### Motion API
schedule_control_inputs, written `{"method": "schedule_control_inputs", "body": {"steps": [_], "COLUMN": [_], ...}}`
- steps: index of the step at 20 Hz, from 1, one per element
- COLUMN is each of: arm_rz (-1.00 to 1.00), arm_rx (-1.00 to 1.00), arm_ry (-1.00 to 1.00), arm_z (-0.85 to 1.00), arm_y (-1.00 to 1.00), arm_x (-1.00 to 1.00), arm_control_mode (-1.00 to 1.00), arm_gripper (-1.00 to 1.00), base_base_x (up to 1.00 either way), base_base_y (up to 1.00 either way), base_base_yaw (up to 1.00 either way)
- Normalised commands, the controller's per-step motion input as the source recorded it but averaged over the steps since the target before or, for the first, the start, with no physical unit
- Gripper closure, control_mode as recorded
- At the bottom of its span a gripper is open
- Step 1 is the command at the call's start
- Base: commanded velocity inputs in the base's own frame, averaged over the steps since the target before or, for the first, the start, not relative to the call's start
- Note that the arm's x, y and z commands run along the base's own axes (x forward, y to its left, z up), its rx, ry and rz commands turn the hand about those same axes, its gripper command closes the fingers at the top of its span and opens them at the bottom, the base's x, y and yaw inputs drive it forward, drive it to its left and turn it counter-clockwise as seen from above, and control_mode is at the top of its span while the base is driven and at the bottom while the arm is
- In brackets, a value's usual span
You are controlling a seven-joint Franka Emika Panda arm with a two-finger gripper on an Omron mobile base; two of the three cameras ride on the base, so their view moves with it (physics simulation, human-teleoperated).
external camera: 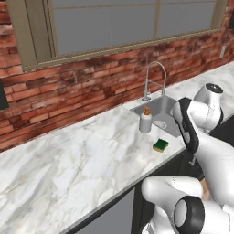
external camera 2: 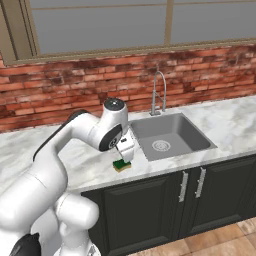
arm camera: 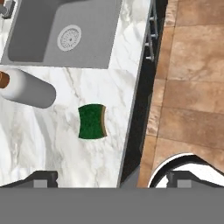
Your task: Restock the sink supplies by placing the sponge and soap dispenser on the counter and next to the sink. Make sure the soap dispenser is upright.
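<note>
The sponge, green-topped with a yellow edge, is seen flat on the counter at frame centre, near the front edge. The white soap dispenser with orange pump is seen upright at the left, between sponge and sink. The tool is spread apart, nothing clamped.

arm: bent forward, wrist down | gripper: pointing down, jaws wide apart, holding nothing

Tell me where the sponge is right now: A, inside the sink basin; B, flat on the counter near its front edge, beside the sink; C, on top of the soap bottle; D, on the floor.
B: the sponge lies flat on the counter near the front edge, beside the sink and apart from the soap bottle.
</note>
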Motion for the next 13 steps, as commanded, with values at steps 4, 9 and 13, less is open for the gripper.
{"method": "schedule_control_inputs", "body": {"steps": [4, 9, 13], "arm_rz": [-0.04, 0.0, 0.0], "arm_rx": [0.0, 0.0, 0.0], "arm_ry": [-0.12, -0.05, -0.02], "arm_z": [0.65, 0.07, -0.08], "arm_y": [0.36, 0.43, 0.47], "arm_x": [-0.28, -0.08, 0.0], "arm_control_mode": [-1.0, -1.0, -1.0], "arm_gripper": [-1.0, -1.0, -1.0], "base_base_x": [0.0, 0.0, 0.0], "base_base_y": [0.0, 0.0, 0.0], "base_base_yaw": [0.0, 0.0, 0.0]}}
